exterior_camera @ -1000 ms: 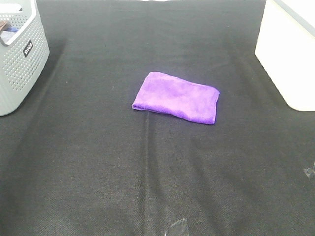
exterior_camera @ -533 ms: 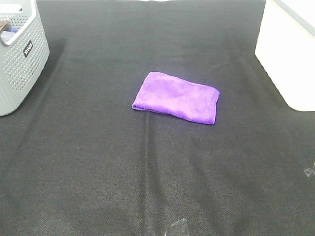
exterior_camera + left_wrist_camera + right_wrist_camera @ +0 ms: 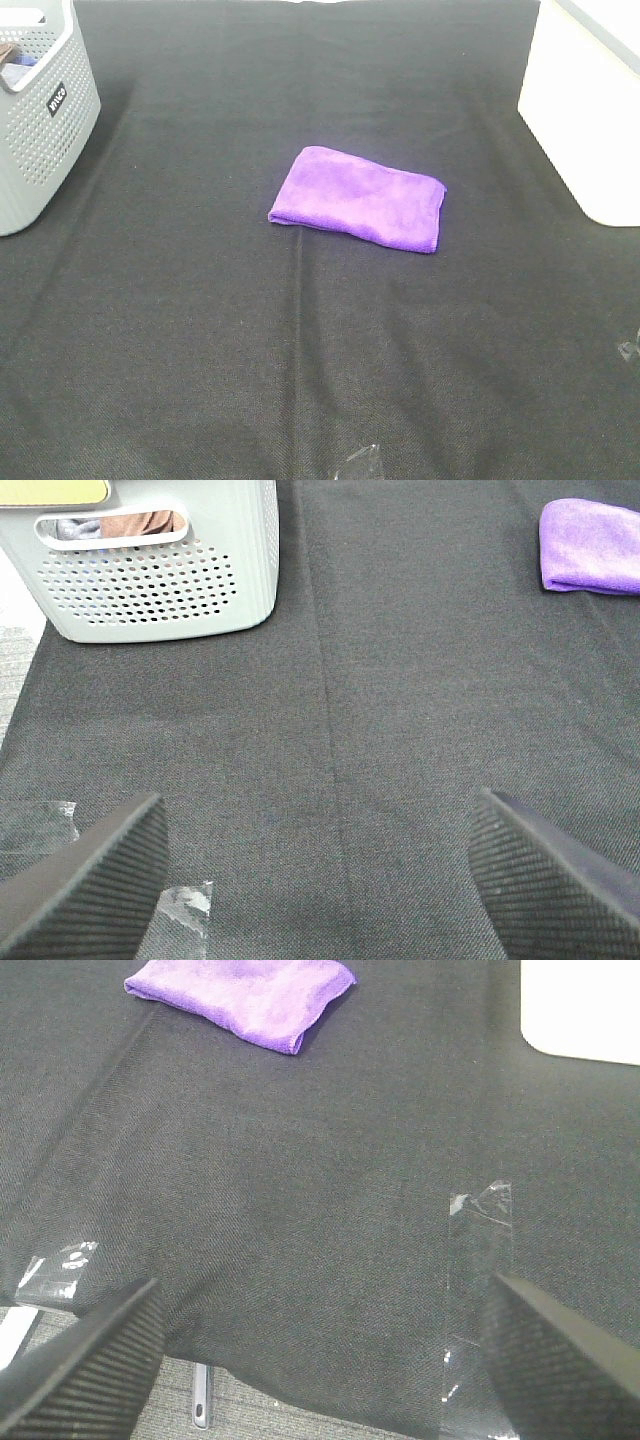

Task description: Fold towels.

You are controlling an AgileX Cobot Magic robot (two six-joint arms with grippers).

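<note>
— Black cloth covers the desk; how do the end effectors stand?
— Left end effector and right end effector both gape wide, holding nothing.
— Where's the towel?
— Purple towel lies folded mid-desk, between the grey basket and white bin

Bright purple microfibre towel, folded into a flat, plump oblong, lying slightly askew on black cloth. Rounded fold along one long edge, layered edges at one short end. Well ahead of the left gripper and off to its right; well ahead of the right gripper and off to its left. Touched by neither.
</note>
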